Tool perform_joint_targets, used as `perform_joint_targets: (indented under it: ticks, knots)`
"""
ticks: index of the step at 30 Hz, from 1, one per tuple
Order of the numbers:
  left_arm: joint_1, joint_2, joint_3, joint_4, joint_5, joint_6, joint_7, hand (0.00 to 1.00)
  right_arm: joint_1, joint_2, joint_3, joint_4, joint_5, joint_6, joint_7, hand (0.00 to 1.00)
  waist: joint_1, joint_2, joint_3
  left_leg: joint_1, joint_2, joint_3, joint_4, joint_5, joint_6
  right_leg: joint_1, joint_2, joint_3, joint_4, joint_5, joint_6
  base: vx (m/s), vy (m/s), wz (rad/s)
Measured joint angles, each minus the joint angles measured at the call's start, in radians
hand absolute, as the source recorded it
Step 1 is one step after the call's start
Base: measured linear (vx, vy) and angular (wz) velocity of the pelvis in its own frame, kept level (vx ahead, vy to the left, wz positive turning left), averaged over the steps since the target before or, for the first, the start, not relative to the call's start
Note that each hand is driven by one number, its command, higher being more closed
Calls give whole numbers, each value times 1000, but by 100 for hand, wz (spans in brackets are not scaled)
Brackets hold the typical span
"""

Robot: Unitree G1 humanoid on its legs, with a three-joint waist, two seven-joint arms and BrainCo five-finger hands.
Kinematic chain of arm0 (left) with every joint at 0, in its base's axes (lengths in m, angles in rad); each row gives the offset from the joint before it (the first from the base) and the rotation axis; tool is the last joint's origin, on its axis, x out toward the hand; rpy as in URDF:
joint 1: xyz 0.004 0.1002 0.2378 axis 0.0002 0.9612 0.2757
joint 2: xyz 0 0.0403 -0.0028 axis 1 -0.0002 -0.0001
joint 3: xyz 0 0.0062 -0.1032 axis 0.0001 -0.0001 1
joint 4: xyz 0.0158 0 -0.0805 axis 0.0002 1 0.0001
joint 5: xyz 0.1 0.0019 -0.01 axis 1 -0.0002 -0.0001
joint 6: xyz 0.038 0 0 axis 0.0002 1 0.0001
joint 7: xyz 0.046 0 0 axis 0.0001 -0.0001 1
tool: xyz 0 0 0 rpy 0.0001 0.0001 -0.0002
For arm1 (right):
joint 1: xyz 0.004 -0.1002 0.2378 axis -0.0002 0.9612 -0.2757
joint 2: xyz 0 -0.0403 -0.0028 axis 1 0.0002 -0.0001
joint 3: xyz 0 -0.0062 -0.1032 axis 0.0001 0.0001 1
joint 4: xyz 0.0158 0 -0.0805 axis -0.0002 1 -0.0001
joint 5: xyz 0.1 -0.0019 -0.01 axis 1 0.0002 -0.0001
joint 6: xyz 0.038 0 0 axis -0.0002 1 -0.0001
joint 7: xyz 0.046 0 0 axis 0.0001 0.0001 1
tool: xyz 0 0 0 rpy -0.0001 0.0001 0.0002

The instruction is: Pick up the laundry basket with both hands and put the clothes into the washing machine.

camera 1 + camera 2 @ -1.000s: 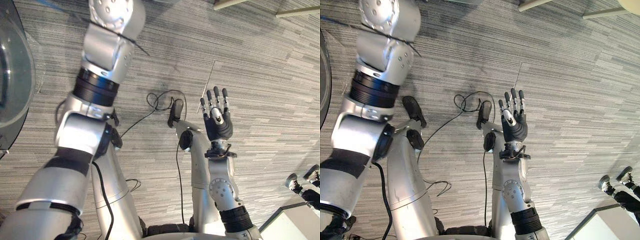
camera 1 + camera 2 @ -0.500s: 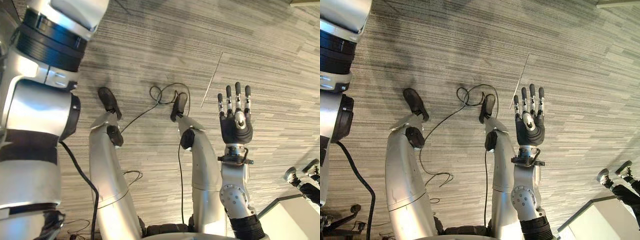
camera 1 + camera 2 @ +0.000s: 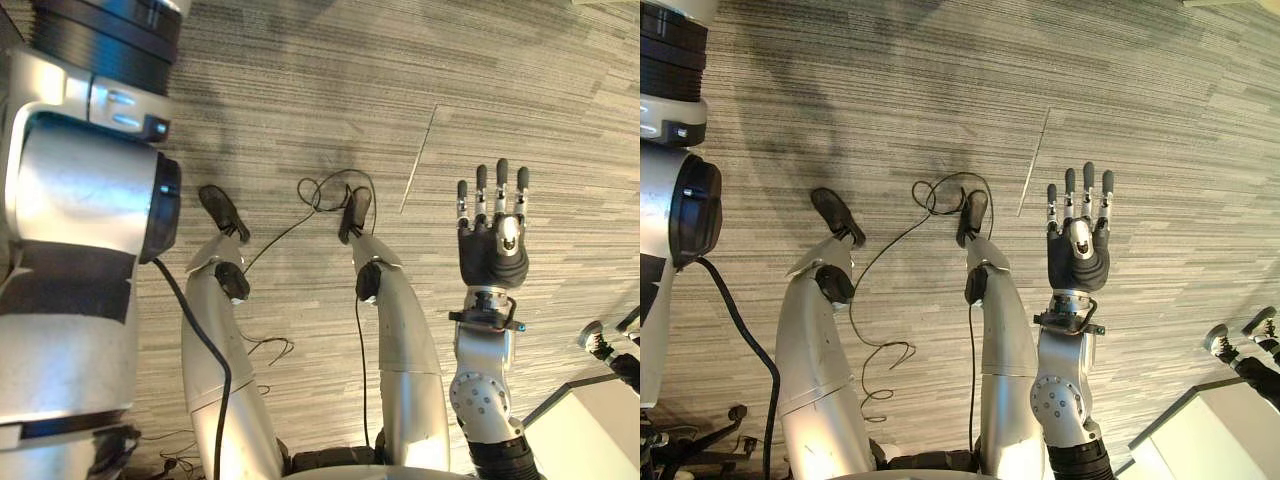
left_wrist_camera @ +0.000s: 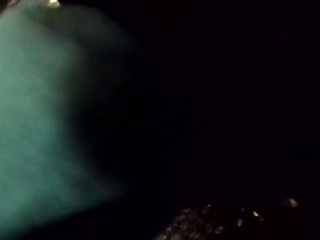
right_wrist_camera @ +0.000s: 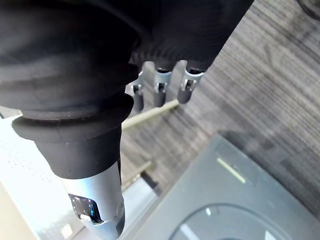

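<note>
one hand can be read: right hand (image 3: 492,245) held out flat over the grey carpet floor (image 3: 300,90), palm upward, fingers (image 5: 160,92) straight and a little spread, nothing in it. its own wrist view agrees, with carpet beyond the tips. judged idle, parked clear so it won't snag the work.

left arm (image 3: 80,250) looms at the near left of the head views and runs up past the top edge. how the left hand stands i cannot tell. left wrist view: darkness, with a blurred teal mass (image 4: 45,115) to one side. probably clothing inside a dark drum, which would explain the high reach, but that is a guess.

grey panel (image 5: 235,200) with a curved outline lies past the right hand, likely part of the washing machine. laundry basket: whereabouts i cannot tell. white box corner (image 3: 600,430) on the floor to the robot's right, well apart from the right hand.

judgement: loading phase, left arm doing the work.
</note>
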Motion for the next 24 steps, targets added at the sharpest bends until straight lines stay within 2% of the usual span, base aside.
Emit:
perform_joint_targets:
  ticks: [2,4,5,6,8,10,15,17,19,21,24]
  knots:
    - [13,-1,-18,-1,46,-5,24,0,9,-8,4,0,-1,2,2,0,2,0,0,23,0,10,-8,0,0,12,-2,-1,7,4,-2,111,27,6]
    - [34,-1,-35,-1,205,11,49,0,11,1,21,-5,-1,4,12,0,1,3,2,62,1,11,-25,0,0,-46,-10,0,127,35,-58,83,12,-3]
    - [44,5,-48,-3,355,16,51,0,15,-1,24,-11,-3,5,32,0,10,-1,-1,73,10,12,-30,2,0,-59,13,3,45,13,-74,22,4,41]
    - [45,8,-52,-4,483,35,65,0,30,-7,19,-28,-1,-1,45,0,-9,-3,-2,82,-13,19,-20,-2,-5,-25,9,-4,-120,141,-110,-10,-9,45]
    - [47,31,-55,-33,621,41,66,0,26,-23,10,-43,2,-4,64,0,9,-4,-2,85,6,31,-23,-4,-9,-1,25,-6,-183,161,-113,-23,-7,2]
    - [47,53,-48,-34,733,68,44,0,35,-38,-2,-35,16,-11,91,0,-4,-3,-2,91,13,52,-27,-6,-12,5,28,-5,-201,162,-111,1,4,-20]
    - [100,51,-43,-22,821,91,-20,0,59,-45,-11,6,44,-10,104,0,-7,-3,-2,141,-6,73,-54,-6,-12,35,14,2,-206,164,-110,13,2,4]
    - [116,49,-42,-17,826,95,-26,0,61,-47,-9,26,45,-9,118,0,-12,-3,-2,157,-15,75,-79,-6,-12,60,15,0,-254,195,-92,0,0,0]
    - [152,44,-2,-1,850,91,-47,0,73,-48,-5,27,46,-8,121,0,-20,-3,-2,169,-28,81,-93,-6,-12,82,10,1,-287,199,-91,5,5,2]
    - [238,50,40,19,901,81,-52,0,104,-47,9,9,52,-8,135,0,-24,-3,-2,175,-32,81,-92,-6,-12,85,12,1,-286,199,-91,1,-4,-3]
    - [341,77,59,86,930,85,-113,0,159,-56,14,0,64,-9,139,0,-16,-3,-2,175,-20,80,-99,-4,-14,85,17,-1,-290,199,-91,-1,-7,-4]
